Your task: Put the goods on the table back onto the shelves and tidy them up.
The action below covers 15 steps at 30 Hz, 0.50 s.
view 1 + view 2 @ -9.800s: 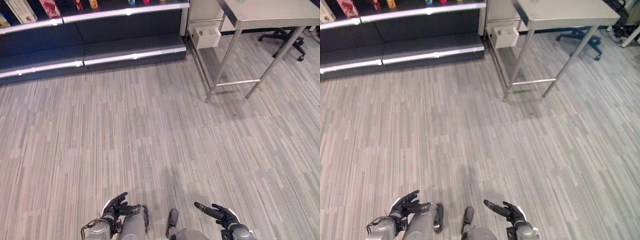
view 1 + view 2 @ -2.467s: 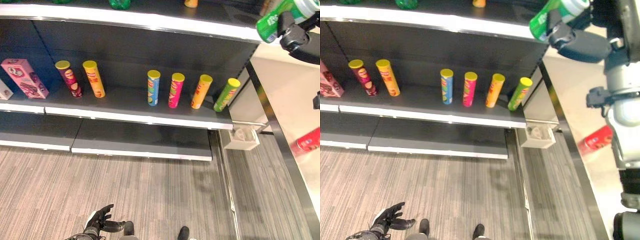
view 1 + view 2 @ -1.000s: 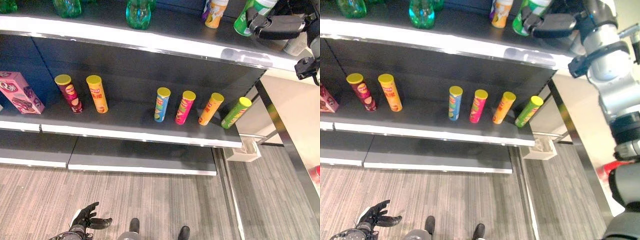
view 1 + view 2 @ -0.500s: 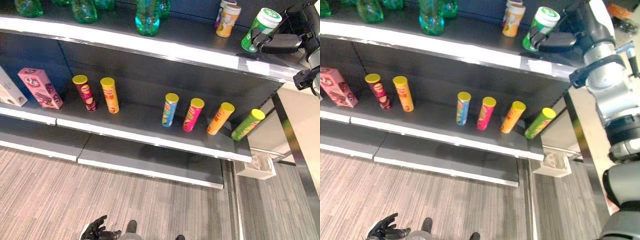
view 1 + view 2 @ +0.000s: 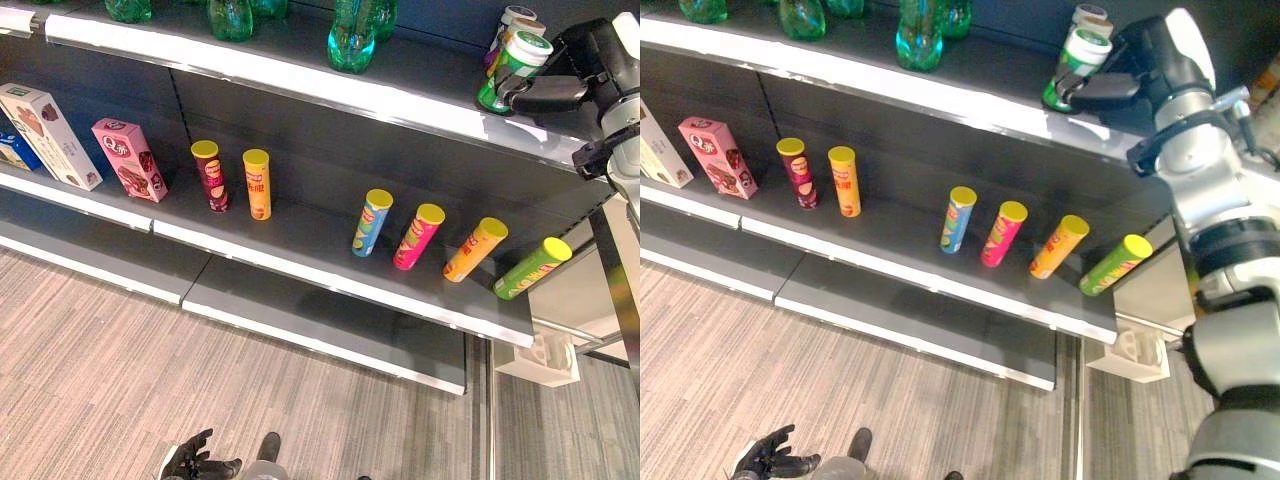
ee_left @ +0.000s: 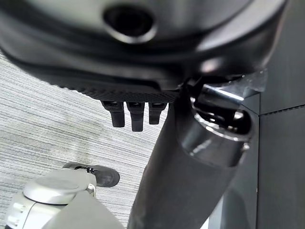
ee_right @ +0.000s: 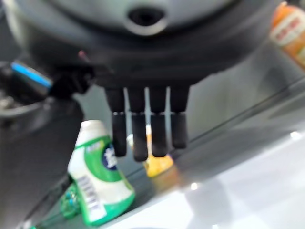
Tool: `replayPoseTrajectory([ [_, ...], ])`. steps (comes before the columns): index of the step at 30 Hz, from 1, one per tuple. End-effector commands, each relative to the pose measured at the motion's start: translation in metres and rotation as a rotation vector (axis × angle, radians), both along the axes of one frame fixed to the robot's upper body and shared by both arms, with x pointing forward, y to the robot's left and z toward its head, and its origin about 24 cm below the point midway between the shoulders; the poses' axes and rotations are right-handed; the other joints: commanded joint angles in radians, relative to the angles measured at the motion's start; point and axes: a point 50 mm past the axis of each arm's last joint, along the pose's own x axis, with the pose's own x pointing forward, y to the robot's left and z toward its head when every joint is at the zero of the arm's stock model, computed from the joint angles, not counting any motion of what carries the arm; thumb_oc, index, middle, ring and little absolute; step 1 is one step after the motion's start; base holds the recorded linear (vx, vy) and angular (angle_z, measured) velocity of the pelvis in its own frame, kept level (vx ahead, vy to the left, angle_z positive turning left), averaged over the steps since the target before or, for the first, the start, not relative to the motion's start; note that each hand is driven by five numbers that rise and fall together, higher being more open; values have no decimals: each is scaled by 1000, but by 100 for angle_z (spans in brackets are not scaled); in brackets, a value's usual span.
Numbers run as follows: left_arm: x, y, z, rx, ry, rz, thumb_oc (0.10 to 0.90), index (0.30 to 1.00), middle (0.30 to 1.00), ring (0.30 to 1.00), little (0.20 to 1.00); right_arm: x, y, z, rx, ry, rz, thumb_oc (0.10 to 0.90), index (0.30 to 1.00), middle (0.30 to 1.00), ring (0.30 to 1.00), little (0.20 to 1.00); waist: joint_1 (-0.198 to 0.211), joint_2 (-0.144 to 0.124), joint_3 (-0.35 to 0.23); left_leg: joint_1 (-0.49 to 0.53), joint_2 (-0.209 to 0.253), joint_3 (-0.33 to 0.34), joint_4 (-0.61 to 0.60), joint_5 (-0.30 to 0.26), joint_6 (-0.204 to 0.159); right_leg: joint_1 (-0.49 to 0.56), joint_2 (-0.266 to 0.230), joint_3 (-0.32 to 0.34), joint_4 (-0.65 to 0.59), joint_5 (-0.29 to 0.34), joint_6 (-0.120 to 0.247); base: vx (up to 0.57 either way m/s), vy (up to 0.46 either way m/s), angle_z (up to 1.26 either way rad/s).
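- Left eye view: my right hand [image 5: 560,85] is up at the far right end of the top shelf [image 5: 300,85], holding the green-and-white canister [image 5: 512,70]. The canister stands on that shelf, just in front of an orange cup [image 5: 505,30]. I judge this item as good as placed. My left hand [image 5: 195,462] hangs low over the floor, well below the shelf, fingers loosely spread and holding nothing.
- Right eye view: the right hand's thumb [image 5: 1105,92] reaches toward the canister's side; whether it touches I cannot tell. One level below the top shelf, a row of crisp tubes [image 5: 1000,232] stands, the rightmost green tube [image 5: 1112,265] upright like the others. That one needs no tidying.
- Left wrist view: the left hand's fingers [image 6: 131,114] hang relaxed, nothing in them.
- Right wrist view: the right hand's fingers [image 7: 145,129] are closed on the canister, which stands on the top shelf. I read that as still held.
- The table is out of sight here, so I cannot say how many goods remain.
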Motion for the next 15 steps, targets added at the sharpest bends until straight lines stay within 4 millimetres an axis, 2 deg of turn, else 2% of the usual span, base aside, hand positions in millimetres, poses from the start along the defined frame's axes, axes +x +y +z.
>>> replayPoseTrajectory([
  [1,19,18,14,73,-68,-49,800,900,900,900,900,-20,7,73,-17,-259,-8,400,300,300,300,300,22,-46,-64,27,20,51,3,-98,-36,54,-24,12,7,-87,64,0,0,0],
  [15,19,21,16,85,-71,-52,800,900,900,900,900,-22,4,66,-35,-235,-3,400,300,300,300,300,18,-67,-58,29,12,58,3,-112,-27,51,-32,13,7,-83,68,3,7,2],
])
